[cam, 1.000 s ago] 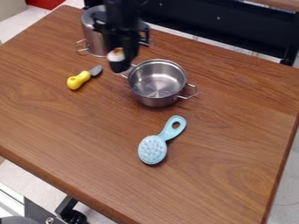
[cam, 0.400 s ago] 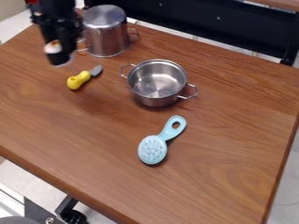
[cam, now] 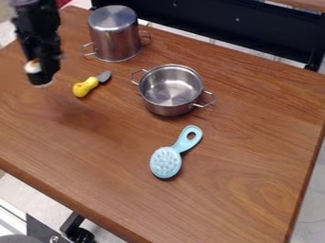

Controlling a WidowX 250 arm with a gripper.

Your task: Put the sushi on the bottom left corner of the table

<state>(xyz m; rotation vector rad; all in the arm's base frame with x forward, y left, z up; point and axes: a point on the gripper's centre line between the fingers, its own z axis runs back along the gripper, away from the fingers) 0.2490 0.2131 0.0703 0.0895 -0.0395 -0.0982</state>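
At the upper left of the camera view, my gripper (cam: 43, 78) hangs over the table (cam: 95, 147), left of the yellow-handled knife. It is shut on the sushi (cam: 33, 66), a small white piece with an orange-brown patch, held above the wood. A dark shadow lies on the table below and to the right. Black gripper parts hide some of the sushi.
A yellow-handled knife (cam: 86, 87) lies close to the gripper's right. Beyond it stands a tall metal pot (cam: 114, 38). An open steel pot (cam: 170, 90) sits at upper centre, with a light blue brush (cam: 166, 162) in front of it.
From above the gap between the two pots, my gripper has swung left past the knife with the sushi, then slightly down in the view. The pots, knife and brush have not moved.
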